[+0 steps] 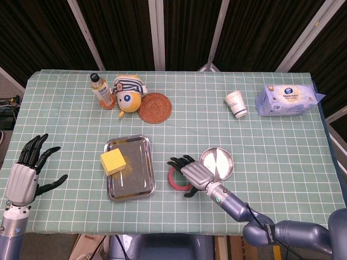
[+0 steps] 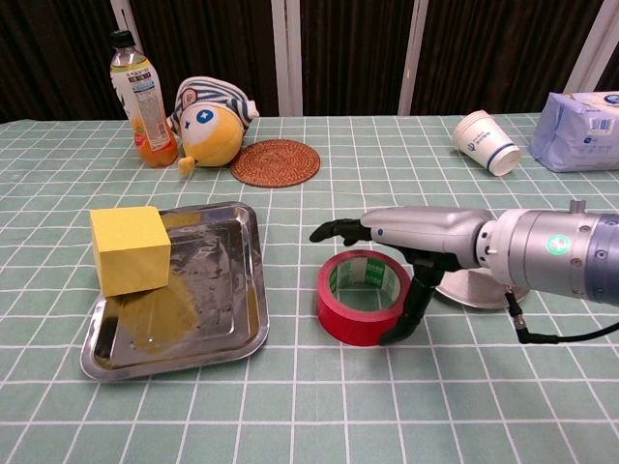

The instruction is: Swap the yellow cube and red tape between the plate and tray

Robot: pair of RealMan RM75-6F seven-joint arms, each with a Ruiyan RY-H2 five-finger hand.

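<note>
The red tape (image 2: 359, 312) lies flat on the cloth between the steel tray (image 2: 215, 280) and the round steel plate (image 2: 476, 287). The yellow cube (image 2: 129, 248) sits at the tray's left end. My right hand (image 2: 418, 237) hovers low over the tape, fingers stretched out above the roll and thumb hanging beside its right outer wall; it grips nothing. In the head view the same right hand (image 1: 193, 173) covers most of the tape (image 1: 173, 180), with the plate (image 1: 221, 162) just right of it and the cube (image 1: 113, 161) in the tray (image 1: 135, 173). My left hand (image 1: 24, 169) is open at the table's left edge.
Along the back stand an orange drink bottle (image 2: 135, 97), a striped plush toy (image 2: 208, 121) and a woven coaster (image 2: 276, 161). A tipped paper cup (image 2: 486, 141) and a pack of wipes (image 2: 585, 116) lie at the back right.
</note>
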